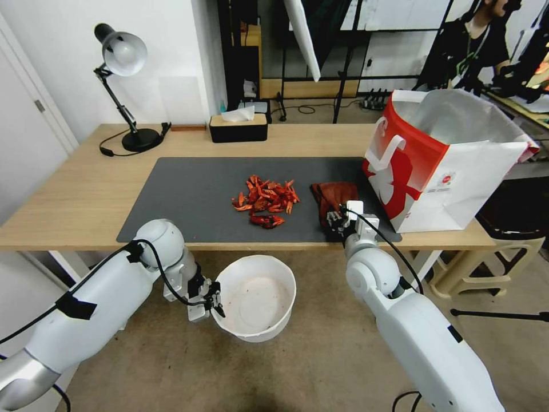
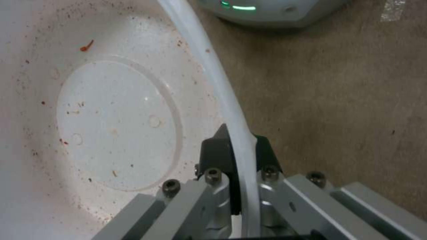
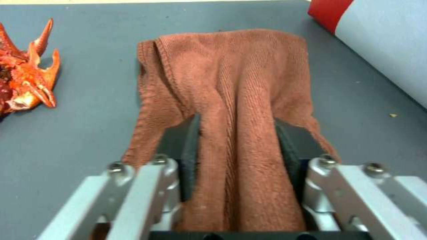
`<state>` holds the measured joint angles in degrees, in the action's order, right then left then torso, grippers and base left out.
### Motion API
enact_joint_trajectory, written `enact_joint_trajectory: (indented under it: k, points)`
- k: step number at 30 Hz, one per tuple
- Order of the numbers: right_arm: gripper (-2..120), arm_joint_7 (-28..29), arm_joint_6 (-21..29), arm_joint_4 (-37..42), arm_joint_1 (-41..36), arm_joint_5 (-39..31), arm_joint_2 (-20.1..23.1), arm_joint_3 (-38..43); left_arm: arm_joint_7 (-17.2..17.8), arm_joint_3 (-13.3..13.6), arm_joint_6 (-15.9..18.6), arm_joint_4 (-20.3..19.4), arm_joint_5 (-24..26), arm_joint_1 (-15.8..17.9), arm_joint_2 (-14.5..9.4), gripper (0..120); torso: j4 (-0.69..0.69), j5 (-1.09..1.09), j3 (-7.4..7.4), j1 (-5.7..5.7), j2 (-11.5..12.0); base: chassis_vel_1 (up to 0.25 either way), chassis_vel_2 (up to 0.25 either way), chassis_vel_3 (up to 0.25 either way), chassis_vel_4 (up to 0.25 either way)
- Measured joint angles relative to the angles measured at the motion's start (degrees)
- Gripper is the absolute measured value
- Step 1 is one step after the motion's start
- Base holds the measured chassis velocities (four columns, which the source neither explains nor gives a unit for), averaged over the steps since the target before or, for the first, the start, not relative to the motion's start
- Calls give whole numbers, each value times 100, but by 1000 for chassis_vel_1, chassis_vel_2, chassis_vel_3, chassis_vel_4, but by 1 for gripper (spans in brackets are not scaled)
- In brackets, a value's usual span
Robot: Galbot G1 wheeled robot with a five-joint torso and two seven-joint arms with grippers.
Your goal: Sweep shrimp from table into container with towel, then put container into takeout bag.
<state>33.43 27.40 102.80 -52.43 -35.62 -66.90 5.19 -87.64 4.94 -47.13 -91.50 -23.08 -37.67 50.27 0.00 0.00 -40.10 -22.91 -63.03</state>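
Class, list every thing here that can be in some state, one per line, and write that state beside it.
shrimp: heaped on the mat, unswept
towel: bunched on the mat, not yet gripped
container: empty but for crumbs, held below the table edge
takeout bag: upright, open
left gripper: shut on the container rim
right gripper: closing on the towel
lamp: appears off
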Motion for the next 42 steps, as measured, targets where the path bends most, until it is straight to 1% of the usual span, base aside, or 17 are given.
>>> enact_joint_trajectory:
  k: [1,3,4,7,9,17,24,27,28,30,31,33,37,42]
  points:
    - [34,0,0,0,0,0,0,0,0,0,0,0,0,0,0,0,0,0,0,0,0,0,0,0,0]
    - [23,9,13,30,-16,-18,3,0,0,-3,0,-5,20,0,-15,0,0,0,0,0,0,0,0,0,0]
    - [23,9,13,30,-16,-18,3,0,0,-3,0,-5,20,0,-15,0,0,0,0,0,0,0,0,0,0]
    - [11,12,9,78,-48,-27,4,1,0,-11,0,-4,40,-2,-32,0,0,0,0,0,0,0,0,0,0]
    - [8,12,6,95,-59,-28,4,1,0,-15,0,-4,43,-2,-34,0,0,0,0,0,0,0,0,0,0]
    - [8,18,-50,239,-97,-32,3,22,0,-33,0,-10,47,-24,-33,0,0,1,0,0,1,0,0,0,0]
    - [8,-28,-233,323,-97,1,47,97,0,-57,0,-10,14,-93,3,0,0,1,0,0,1,0,0,0,0]
    - [8,-246,-491,341,-66,35,108,133,0,-59,0,-12,3,-96,12,0,0,1,-1,0,1,0,0,0,0]
    - [8,-246,-491,341,-66,35,108,133,0,-59,0,-12,3,-96,12,0,0,1,-1,0,1,0,0,0,0]
    - [8,-455,-667,337,-28,24,167,144,0,-59,0,-15,3,-95,14,0,0,1,0,0,1,0,0,0,0]
    - [8,-455,-667,337,-28,24,167,144,0,-59,0,-15,3,-95,14,0,0,1,0,0,1,0,0,0,0]
    - [8,-634,-777,328,39,-27,232,141,0,-73,0,-15,3,-111,15,0,0,1,0,0,1,0,0,0,0]
    - [8,-705,-803,316,165,-77,308,92,0,-94,0,-14,3,-140,14,0,0,1,-1,-1,1,0,0,0,0]
    - [8,-788,-798,198,569,-194,495,-41,0,-125,0,-15,5,-165,9,0,0,1,-1,0,0,0,0,0,0]
